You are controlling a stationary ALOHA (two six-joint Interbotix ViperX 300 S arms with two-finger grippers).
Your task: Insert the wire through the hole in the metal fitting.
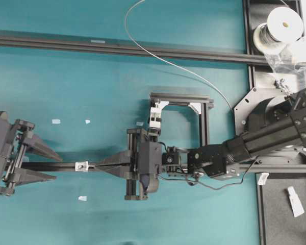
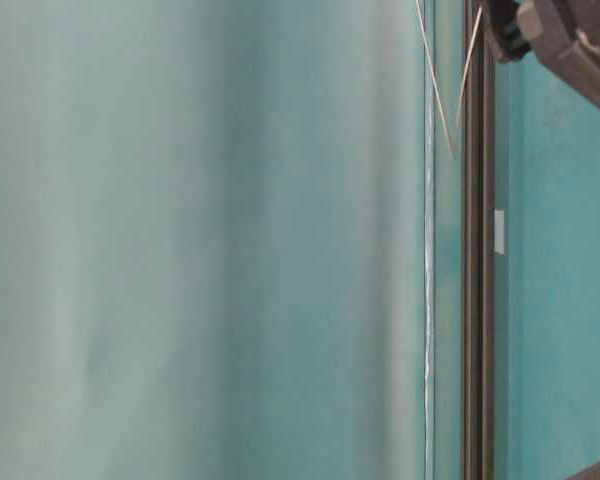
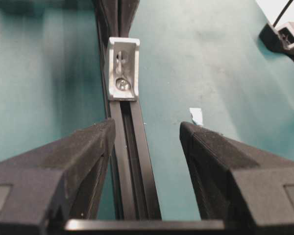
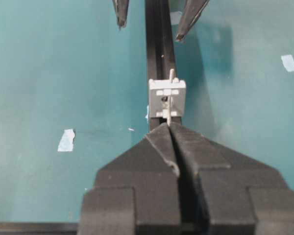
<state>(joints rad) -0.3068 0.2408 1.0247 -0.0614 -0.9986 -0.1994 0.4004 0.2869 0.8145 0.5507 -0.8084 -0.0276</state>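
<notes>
The tiny silvery metal fitting point(image 1: 82, 166) sits on a thin black rail point(image 1: 46, 166), between my two grippers. My right gripper point(image 1: 95, 166) is shut on the wire point(image 4: 170, 105) just to the right of the fitting point(image 4: 166, 98). A short stiff end of the wire crosses the fitting's face, with its tip poking out beyond the far edge. I cannot tell whether it passes through the hole. My left gripper point(image 3: 147, 129) stands open a little short of the fitting point(image 3: 122, 68), its fingers either side of the rail point(image 3: 132, 161). The wire's loose length point(image 1: 143, 51) curves across the table's far side.
A wire spool point(image 1: 280, 28) stands at the back right. A black frame point(image 1: 204, 117) holding a white-and-black bracket block point(image 1: 155, 115) stands just behind my right wrist. A long black rail point(image 1: 117, 48) crosses the back. Pale tape scraps point(image 1: 56, 121) dot the teal mat.
</notes>
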